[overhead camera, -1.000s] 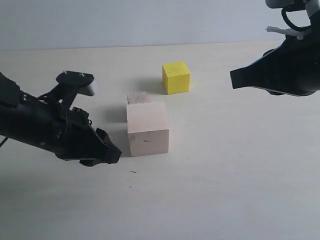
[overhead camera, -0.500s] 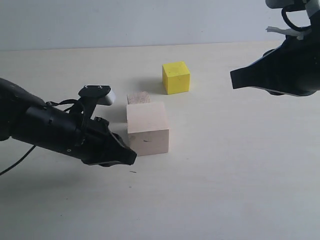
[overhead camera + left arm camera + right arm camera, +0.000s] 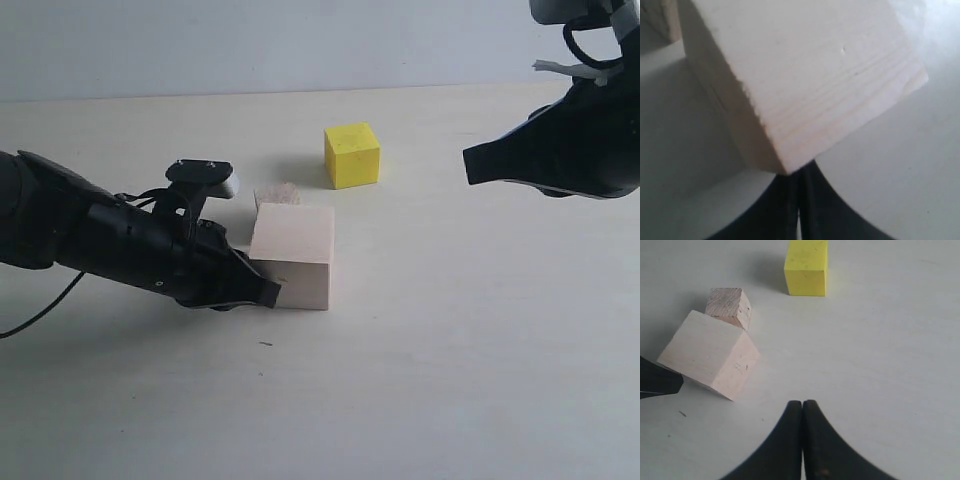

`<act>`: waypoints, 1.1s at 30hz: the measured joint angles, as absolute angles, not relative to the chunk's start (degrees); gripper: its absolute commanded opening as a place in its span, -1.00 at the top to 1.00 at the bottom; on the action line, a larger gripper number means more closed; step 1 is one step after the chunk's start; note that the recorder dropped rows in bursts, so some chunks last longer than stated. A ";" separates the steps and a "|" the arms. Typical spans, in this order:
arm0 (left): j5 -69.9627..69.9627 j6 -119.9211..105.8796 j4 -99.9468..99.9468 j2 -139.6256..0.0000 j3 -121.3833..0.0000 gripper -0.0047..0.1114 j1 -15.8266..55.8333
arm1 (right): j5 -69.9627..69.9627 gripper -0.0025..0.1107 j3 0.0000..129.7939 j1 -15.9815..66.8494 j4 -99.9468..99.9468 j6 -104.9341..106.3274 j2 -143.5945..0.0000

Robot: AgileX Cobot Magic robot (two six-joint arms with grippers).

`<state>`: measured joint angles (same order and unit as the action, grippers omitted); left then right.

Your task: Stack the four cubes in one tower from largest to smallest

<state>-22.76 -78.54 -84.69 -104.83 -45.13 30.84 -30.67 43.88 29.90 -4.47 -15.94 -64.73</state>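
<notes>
When this moment was caught, your left gripper point(image 3: 268, 293) lay low over the table point(image 3: 450, 390), its jaws clenched together with nothing between them. Seen from the left wrist, its two black fingers point(image 3: 782, 212) met in a thin seam directly beneath one lower corner of the large pale wood cube point(image 3: 805, 75). From the exterior view, you had the tip touching that cube at its near bottom corner on the left side, while the arm stretched away low toward the left edge of the scene.

The large cube sat flat on the table near the middle, turned askew against the square set of the bright yellow cube point(image 3: 352, 154). Just behind its far left corner stood the brownish grained wood cube point(image 3: 277, 194). In the right wrist view the two looked as if they met at a corner, though I could not tell whether they truly touched. The yellow one stood alone, farther back and to the right, apart from both wooden cubes.

Your right gripper point(image 3: 472, 163) hung above the table on the right side, well apart from every cube. Its jaws were pressed tight together on nothing, and only bare tabletop lay beyond its fingertips in the wrist view.
</notes>
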 measured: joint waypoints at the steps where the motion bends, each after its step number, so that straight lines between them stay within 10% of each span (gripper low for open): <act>1: -22.51 -78.54 -84.98 -104.83 -45.23 0.92 30.84 | -30.67 0.96 43.88 29.90 -4.47 -15.94 -64.73; 33: -32.71 -92.40 -99.44 -108.89 -45.96 0.92 30.84 | -30.79 0.96 43.88 29.90 -4.59 -15.94 -64.73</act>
<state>-32.71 -92.40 -99.44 -108.89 -45.96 30.84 -30.79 43.88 29.90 -4.59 -15.94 -64.73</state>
